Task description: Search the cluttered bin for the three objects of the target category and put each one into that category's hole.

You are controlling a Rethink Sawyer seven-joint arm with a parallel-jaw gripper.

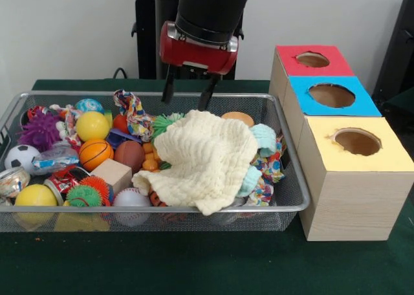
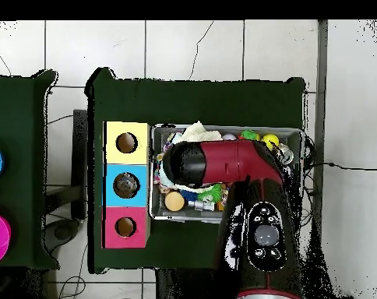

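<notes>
My gripper (image 1: 188, 92) hangs open over the back of the wire bin (image 1: 162, 210), its two dark fingers (image 1: 168, 88) empty and just above a cream knitted cloth (image 1: 204, 156). The cloth covers the bin's middle and right. To its left lie a yellow ball (image 1: 92, 125), a small basketball (image 1: 95, 154), a soccer ball (image 1: 21, 156), a baseball (image 1: 131, 198), a purple spiky ball (image 1: 40, 130) and a wooden block (image 1: 111, 174). In the overhead view the arm (image 2: 223, 163) hides the gripper and most of the bin (image 2: 153, 204); the cloth (image 2: 195, 131) shows at its far rim.
Three boxes with round holes stand beside the bin: red (image 1: 312, 59), blue (image 1: 331, 95), yellow (image 1: 357, 142); overhead they are yellow (image 2: 127, 142), blue (image 2: 127, 185), red (image 2: 125, 226). A colourful rope toy (image 1: 134, 110), an orange disc (image 1: 237, 118) and pale blue fabric (image 1: 264, 138) crowd the bin.
</notes>
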